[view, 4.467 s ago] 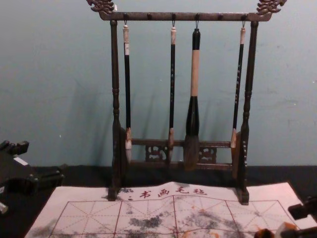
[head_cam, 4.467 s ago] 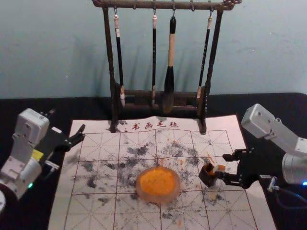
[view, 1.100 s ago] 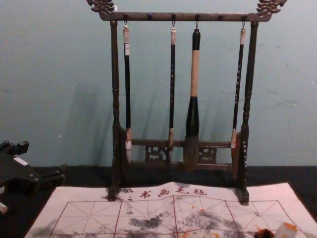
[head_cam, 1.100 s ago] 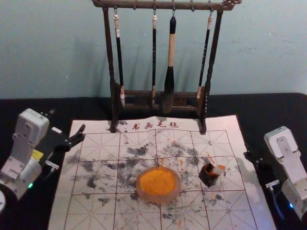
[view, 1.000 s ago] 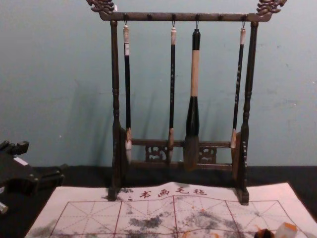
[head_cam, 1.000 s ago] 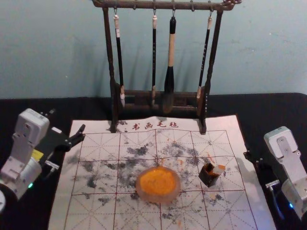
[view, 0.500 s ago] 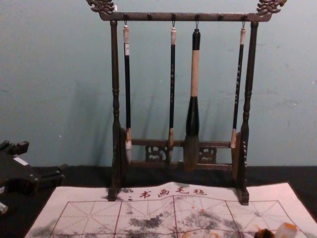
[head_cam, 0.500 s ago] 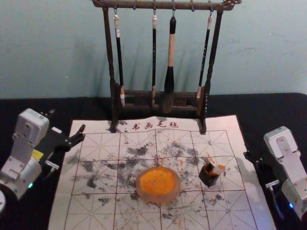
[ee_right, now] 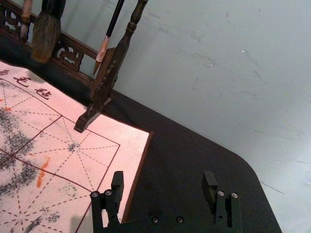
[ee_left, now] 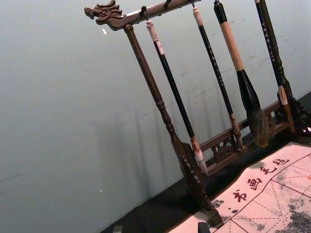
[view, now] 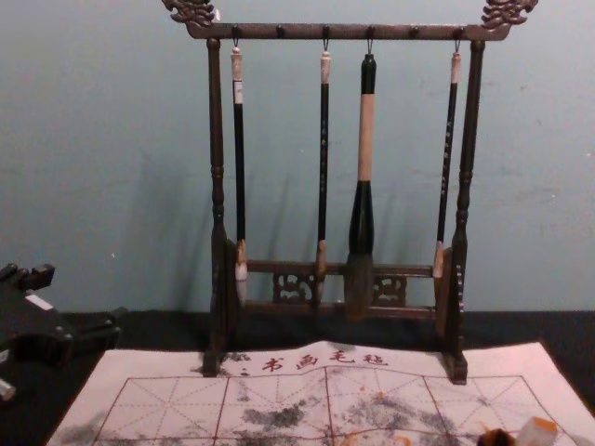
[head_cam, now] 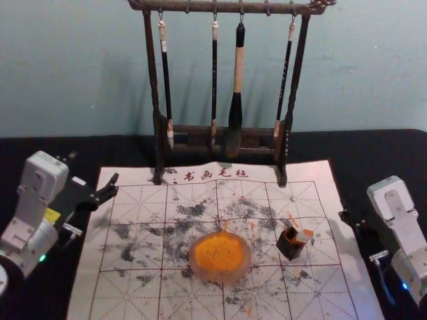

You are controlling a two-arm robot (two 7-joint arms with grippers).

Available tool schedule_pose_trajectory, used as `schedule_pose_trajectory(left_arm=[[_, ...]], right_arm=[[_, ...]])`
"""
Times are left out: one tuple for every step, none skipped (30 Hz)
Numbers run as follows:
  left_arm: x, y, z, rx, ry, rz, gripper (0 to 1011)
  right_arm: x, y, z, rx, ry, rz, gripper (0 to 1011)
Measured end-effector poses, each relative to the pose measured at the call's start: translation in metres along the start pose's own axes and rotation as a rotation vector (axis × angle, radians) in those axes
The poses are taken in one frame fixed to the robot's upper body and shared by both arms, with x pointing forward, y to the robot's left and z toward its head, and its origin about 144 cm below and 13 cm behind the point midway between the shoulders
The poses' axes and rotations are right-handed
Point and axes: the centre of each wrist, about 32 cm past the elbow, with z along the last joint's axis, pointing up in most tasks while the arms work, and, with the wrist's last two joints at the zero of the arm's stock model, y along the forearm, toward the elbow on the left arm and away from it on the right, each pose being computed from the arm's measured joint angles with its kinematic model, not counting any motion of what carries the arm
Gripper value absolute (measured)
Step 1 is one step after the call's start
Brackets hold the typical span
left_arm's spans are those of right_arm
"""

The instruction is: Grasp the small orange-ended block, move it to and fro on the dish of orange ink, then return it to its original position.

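Note:
In the head view, my right gripper [head_cam: 345,217] is off the mat's right edge, away from the blocks. The right wrist view has the right gripper [ee_right: 163,182] open with nothing between its fingers. A small whitish block [head_cam: 305,236] with an orange end stands close against a dark, orange-stained block [head_cam: 291,245]. The whitish block [view: 536,433] is at the chest view's lower right. Left of the blocks lies the round dish of orange ink [head_cam: 219,257]. My left gripper [head_cam: 95,169] is parked by the mat's left edge; the left gripper [ee_left: 160,228] is open.
The white gridded mat [head_cam: 133,293], marked with black smudges and orange strokes, lies on a black-covered table [head_cam: 373,150]. Behind, a dark wooden rack [head_cam: 220,7] with several hanging brushes straddles the mat's far edge.
Several seconds ago my right gripper was at the whitish block; it has since drawn back to the right, leaving the block beside the dark one. Nothing has visibly moved over the last second.

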Motion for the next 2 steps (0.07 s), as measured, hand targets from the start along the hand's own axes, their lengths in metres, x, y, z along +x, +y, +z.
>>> schedule_pose_trajectory(left_arm=[[0.0, 0.0, 0.0, 0.0, 0.0, 0.0, 1001], [0.0, 0.0, 0.0, 0.0, 0.0, 0.0, 1001]], right_arm=[[0.0, 0.0, 0.0, 0.0, 0.0, 0.0, 1000], [0.0, 0.0, 0.0, 0.0, 0.0, 0.0, 1000]])
